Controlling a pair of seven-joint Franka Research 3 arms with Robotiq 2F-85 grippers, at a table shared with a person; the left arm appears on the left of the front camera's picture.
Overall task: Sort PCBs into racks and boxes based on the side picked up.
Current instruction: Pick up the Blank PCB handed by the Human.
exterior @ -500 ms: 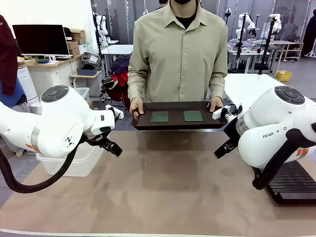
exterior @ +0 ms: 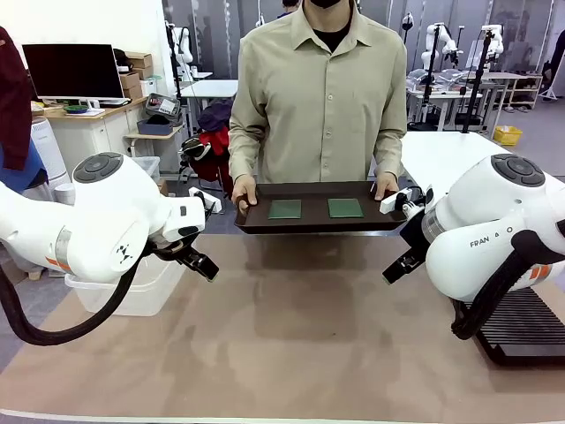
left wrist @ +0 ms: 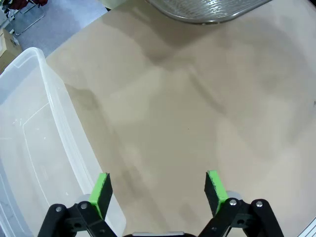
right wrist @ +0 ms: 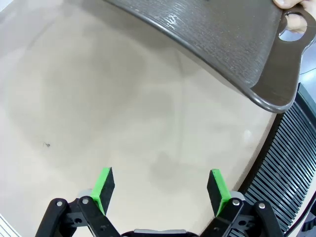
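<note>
Two green PCBs (exterior: 284, 208) (exterior: 345, 208) lie flat side by side on a dark brown tray (exterior: 256, 221), which a person holds by both ends above the table's far edge. My left gripper (left wrist: 158, 191) hangs open over bare table, beside the clear box (left wrist: 29, 138), with nothing between its green pads. My right gripper (right wrist: 161, 190) is open too, over bare table just below the tray's underside (right wrist: 222, 39), and the black rack (right wrist: 291, 163) runs along its right. In the front view the left gripper (exterior: 201, 263) and right gripper (exterior: 395, 268) flank the tray.
The clear box (exterior: 132, 291) stands at the table's left edge, partly behind my left arm. The black rack (exterior: 521, 327) lies at the right edge behind my right arm. The person's fingers (right wrist: 289, 4) grip the tray's handle hole. A tan mat (exterior: 291, 336) covers the table's middle.
</note>
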